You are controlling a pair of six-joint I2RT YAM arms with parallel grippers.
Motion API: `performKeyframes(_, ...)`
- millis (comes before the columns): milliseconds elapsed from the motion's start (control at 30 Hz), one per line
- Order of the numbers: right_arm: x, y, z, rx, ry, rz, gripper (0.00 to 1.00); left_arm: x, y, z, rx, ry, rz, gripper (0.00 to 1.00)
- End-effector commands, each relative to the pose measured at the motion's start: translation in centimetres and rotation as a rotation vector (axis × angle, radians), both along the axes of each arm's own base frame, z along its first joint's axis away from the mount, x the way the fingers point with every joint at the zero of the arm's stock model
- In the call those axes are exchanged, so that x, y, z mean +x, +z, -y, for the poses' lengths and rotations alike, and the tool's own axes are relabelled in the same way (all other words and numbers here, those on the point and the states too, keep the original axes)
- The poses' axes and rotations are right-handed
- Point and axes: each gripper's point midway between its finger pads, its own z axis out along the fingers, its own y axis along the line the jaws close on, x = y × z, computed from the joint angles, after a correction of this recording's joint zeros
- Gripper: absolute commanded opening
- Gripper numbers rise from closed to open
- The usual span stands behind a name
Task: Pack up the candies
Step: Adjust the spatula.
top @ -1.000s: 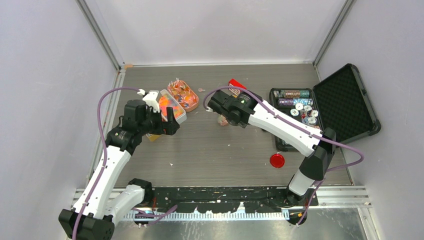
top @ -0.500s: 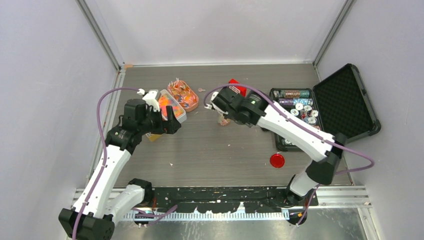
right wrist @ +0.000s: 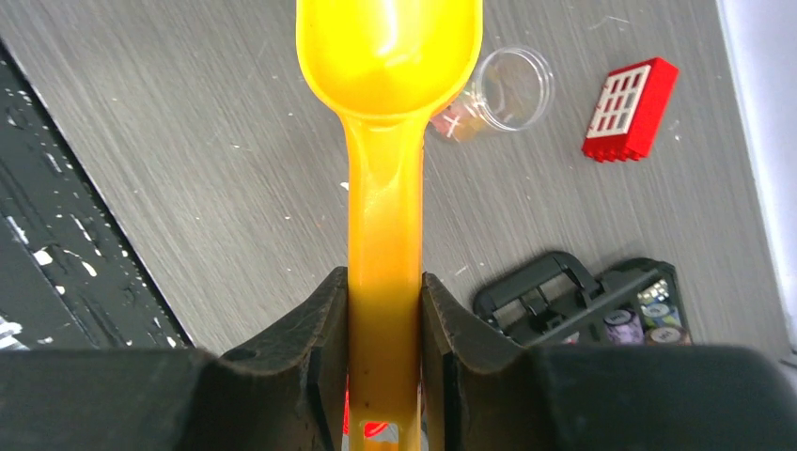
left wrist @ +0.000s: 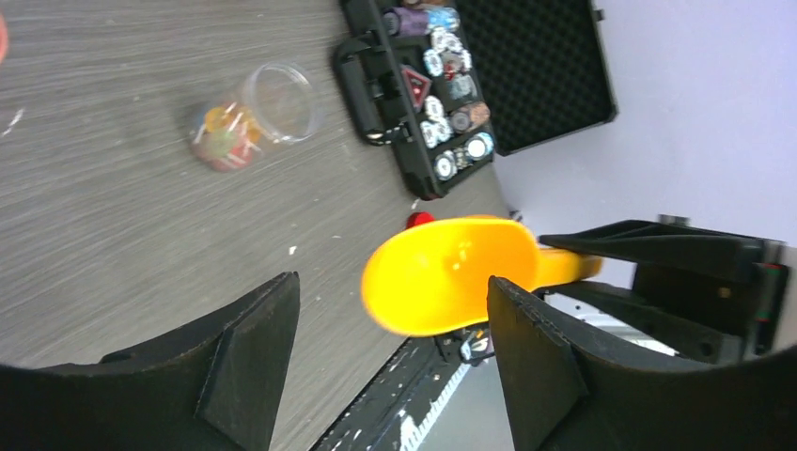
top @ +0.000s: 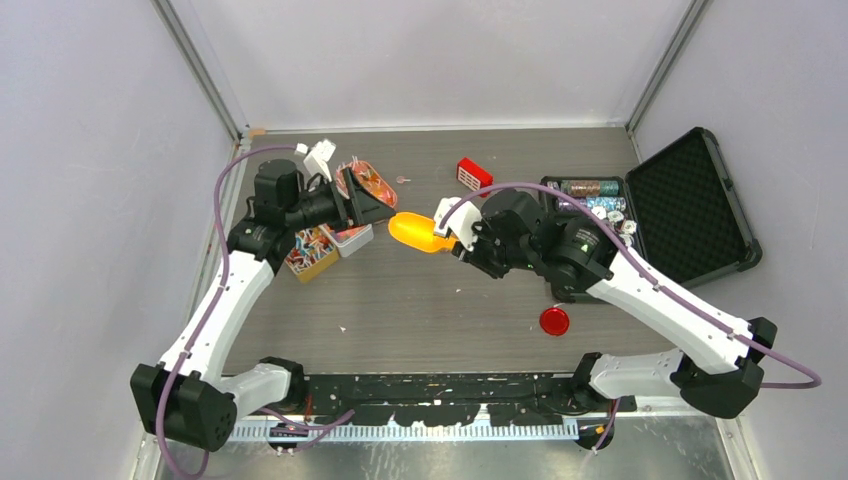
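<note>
Firmly, right end effector (right wrist: pixel 383 296) clamps yellow scoop (right wrist: pixel 387 56); left end effector (left wrist: pixel 390 301) gapes wide; poker chips (left wrist: pixel 442 66) illegible.

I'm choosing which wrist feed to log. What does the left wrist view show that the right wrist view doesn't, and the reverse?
Only the left wrist view shows the left fingers, spread open with the scoop's bowl between them, and the chip case's foam lid. Only the right wrist view shows the red striped box. Both show the yellow scoop gripped by the right fingers, its bowl looking empty, the clear jar lying on its side with candies inside, and the black chip case.
</note>
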Motion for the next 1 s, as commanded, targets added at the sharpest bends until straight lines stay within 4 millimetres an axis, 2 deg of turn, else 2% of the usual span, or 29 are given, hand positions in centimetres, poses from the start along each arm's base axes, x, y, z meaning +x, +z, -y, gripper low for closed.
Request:
performKeyframes(0,-0.3,2.3,-3.1,0.175,0.079,0.03,0.0,-0.5,3.5,1.4,-0.14,-0.091,0.077,0.73)
performKeyframes(167,-0.6,2.9,-4.3,0.239,0.128,0.044,0.0,-0.7,1.9,1.5,-0.136,-0.1,0.039,0.65)
performKeyframes(300,-0.4,3.1,-4.9,0.254,0.151,0.064,0.0,-1.2,1.0,1.6,-0.141,-0.116,0.006,0.51)
performKeyframes(367,-0.2,3.1,-4.9,0.256,0.157,0.082,0.0,-1.6,1.2,1.7,-0.151,-0.124,-0.004,0.42)
performKeyframes(533,0.0,3.6,-5.2,0.283,0.178,0.129,0.01,-2.7,1.7,1.6,-0.165,-0.135,-0.033,0.04)
performKeyframes(567,0.0,3.7,-5.2,0.289,0.181,0.131,0.06,-2.7,1.8,1.5,-0.164,-0.131,-0.041,0.0)
performKeyframes(667,-0.1,3.4,-4.7,0.308,0.198,0.14,0.24,-2.9,2.3,1.4,-0.197,-0.128,-0.084,0.0)
performKeyframes(767,0.1,3.2,-4.1,0.38,0.205,0.142,0.33,-2.8,3.1,1.0,-0.249,-0.118,-0.118,0.0)
performKeyframes(800,0.1,3.4,-4.0,0.414,0.211,0.134,0.44,-2.6,3.3,0.8,-0.254,-0.109,-0.12,0.0)
performKeyframes(833,0.2,3.6,-3.8,0.444,0.214,0.129,0.65,-2.6,3.4,0.5,-0.254,-0.101,-0.125,0.0)
performKeyframes(867,0.3,3.6,-3.7,0.46,0.216,0.122,0.72,-2.5,3.4,0.3,-0.253,-0.093,-0.127,0.0)
performKeyframes(967,0.9,3.6,-3.2,0.461,0.213,0.131,0.7,-2.3,3.3,-0.3,-0.255,-0.08,-0.142,0.0)
